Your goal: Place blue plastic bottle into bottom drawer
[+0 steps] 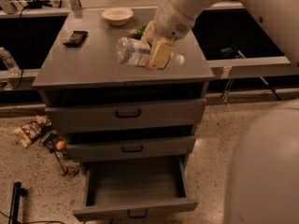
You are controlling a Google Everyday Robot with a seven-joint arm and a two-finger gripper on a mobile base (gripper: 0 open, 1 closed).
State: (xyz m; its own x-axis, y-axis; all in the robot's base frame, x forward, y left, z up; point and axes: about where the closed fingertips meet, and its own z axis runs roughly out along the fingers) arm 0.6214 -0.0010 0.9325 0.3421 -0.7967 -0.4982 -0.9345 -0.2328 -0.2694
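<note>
While it lies on its side with the white cap pointing right, the blue plastic bottle (134,52) is clenched in the gripper (159,55) over the front right of the desk (84,64). Below, the bottom drawer (135,210) stands pulled out. A bowl (117,15) sits at the desk's back edge.

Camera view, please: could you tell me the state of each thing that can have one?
blue plastic bottle: capped, held sideways, clear of the cabinet top.
tool: shut on the blue plastic bottle, above the cabinet top.
bottom drawer: open, nothing visible inside.
middle drawer: closed.
top drawer: closed.
bowl: upright.
</note>
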